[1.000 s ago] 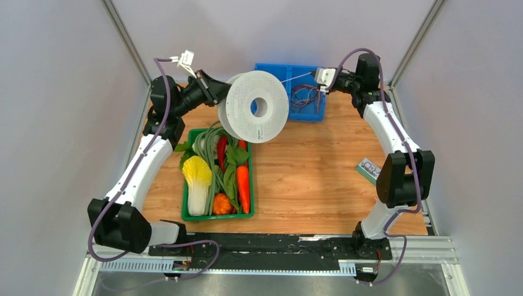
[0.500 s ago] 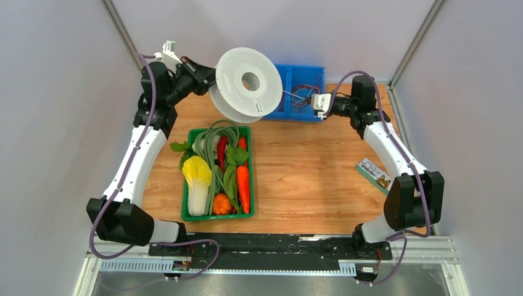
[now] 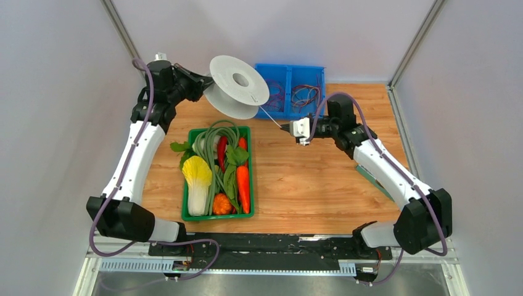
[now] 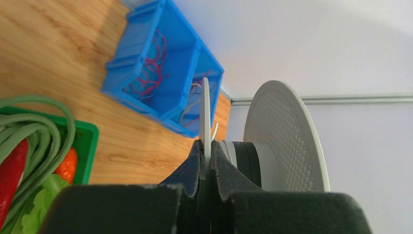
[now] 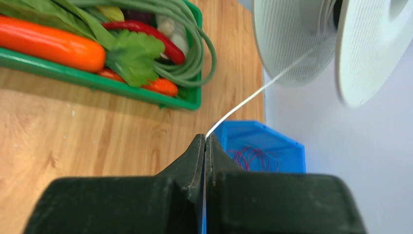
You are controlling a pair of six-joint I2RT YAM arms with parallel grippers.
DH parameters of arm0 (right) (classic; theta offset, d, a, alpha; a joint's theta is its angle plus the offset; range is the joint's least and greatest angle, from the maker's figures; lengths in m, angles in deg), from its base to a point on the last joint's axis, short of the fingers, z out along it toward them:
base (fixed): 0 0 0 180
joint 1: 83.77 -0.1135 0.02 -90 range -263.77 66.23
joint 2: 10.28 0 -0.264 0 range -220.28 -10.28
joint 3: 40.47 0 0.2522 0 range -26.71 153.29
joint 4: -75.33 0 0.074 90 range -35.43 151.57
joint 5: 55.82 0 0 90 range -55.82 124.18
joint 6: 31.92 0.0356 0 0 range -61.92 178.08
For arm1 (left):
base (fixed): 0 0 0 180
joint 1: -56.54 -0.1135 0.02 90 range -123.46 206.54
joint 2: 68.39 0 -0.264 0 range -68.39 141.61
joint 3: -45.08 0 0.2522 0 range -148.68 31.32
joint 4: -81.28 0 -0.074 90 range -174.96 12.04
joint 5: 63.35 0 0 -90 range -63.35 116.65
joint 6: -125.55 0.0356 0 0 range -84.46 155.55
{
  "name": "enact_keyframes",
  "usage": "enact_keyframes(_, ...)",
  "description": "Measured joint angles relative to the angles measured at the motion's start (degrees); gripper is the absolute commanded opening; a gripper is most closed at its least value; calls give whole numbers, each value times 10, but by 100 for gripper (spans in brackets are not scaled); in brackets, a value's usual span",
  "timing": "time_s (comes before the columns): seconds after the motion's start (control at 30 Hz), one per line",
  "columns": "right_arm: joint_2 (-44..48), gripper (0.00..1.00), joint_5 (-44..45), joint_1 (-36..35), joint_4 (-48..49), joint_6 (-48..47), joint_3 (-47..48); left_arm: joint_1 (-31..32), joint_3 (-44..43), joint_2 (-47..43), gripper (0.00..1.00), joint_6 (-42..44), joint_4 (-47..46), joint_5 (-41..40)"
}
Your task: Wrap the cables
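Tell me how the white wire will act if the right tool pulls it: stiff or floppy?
Probably limp on its own, yet it looks taut now: the wire runs nearly straight from the spool to the shut right tool. Likely slips easily, being string-thin and pinched only at the tool's tips. Seems very light: no sag shows along the span.

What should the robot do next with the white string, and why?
Probably swing the right pincer around the spool to lay on another turn. It is shut on the wire, which runs straight to the hub between the discs, while the left pincer clamps one disc, holding the spool up.
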Motion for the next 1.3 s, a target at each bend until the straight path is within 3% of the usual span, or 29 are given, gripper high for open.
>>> enact_keyframes(0.4, 41, 0, 16, -118, -1, 19, 21, 38, -34, 19, 0, 27, 97, -78)
enact_keyframes(0.97, 33, 0, 26, -150, -10, 23, 42, 48, -79, 49, 0, 27, 89, -60)
enact_keyframes(1.3, 33, 0, 66, -184, 54, 49, 42, 64, -82, 49, 0, 39, 79, -67)
